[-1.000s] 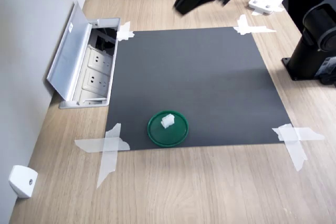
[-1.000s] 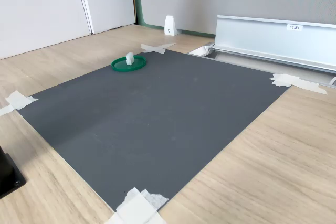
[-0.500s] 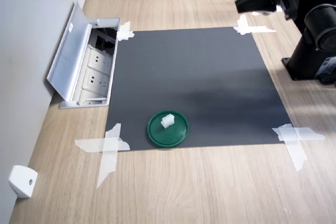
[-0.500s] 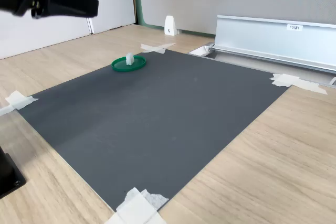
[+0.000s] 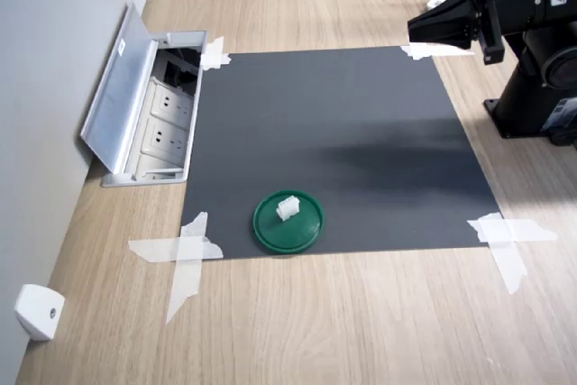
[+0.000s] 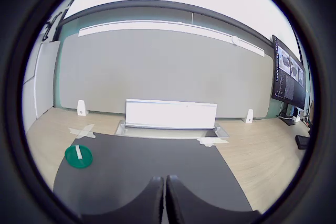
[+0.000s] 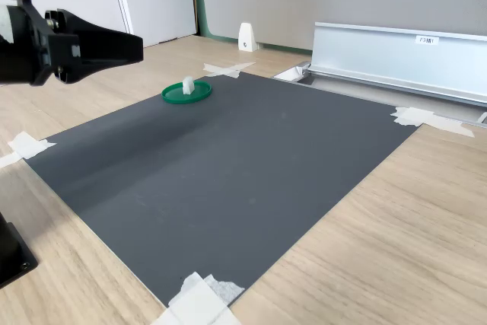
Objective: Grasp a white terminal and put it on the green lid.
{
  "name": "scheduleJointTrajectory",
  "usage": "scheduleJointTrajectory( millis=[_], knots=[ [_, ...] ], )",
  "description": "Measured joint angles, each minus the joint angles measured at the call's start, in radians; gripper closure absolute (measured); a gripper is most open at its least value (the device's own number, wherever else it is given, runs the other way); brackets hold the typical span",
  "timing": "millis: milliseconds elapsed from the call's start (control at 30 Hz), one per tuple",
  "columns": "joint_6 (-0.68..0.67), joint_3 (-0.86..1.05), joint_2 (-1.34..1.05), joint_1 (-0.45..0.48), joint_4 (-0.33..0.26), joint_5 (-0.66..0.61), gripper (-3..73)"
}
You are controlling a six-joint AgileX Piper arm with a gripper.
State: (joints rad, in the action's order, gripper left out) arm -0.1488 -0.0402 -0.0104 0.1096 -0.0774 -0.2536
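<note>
So the tiny white blocky plastic terminal (image 5: 288, 207) is sitting on the flat round dark green plastic lid (image 5: 288, 223), a bit off the lid's centre in the first exterior view; you can spot the pair in the second exterior view too, terminal (image 7: 187, 83) standing on the lid (image 7: 186, 93), and small in the wrist view (image 6: 78, 152); the lid rests on the dark grey rectangular mat (image 5: 343, 142) near the mat's edge, close to one of the crossed strips of white tape (image 5: 185, 254) holding the corners down on the light wooden table (image 5: 343, 322); neither has budged from the earlier frames. What did change is the arm: a second ago the black gripper (image 5: 420, 30) was a blur above the mat's far edge in the first exterior view, half a second ago it had swung over to the first exterior view's right, and now it sits about the same spot but sharper and slightly lower, pointing across the mat, well apart from the lid; in the second exterior view it's at the left side (image 7: 135, 42), about where it was half a second back. The two black fingers (image 6: 153, 198) are pressed together with only a thin seam between them in the wrist view, nothing held; off the mat there's the open silver flip-up socket box (image 5: 149, 110) with white outlets, by the grey wall (image 5: 45, 60).
</note>
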Motion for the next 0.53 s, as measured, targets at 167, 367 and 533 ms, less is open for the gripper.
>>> scheduleJointTrajectory(
  millis=[167,367,533],
  knots=[
    [-0.001,0.0,0.0,0.0,0.0,-0.02,70.0],
    [-0.001,0.0,0.0,0.0,0.0,-0.024,70.1],
    [-0.001,0.0,0.0,0.0,0.0,-0.024,70.1]
  ],
)
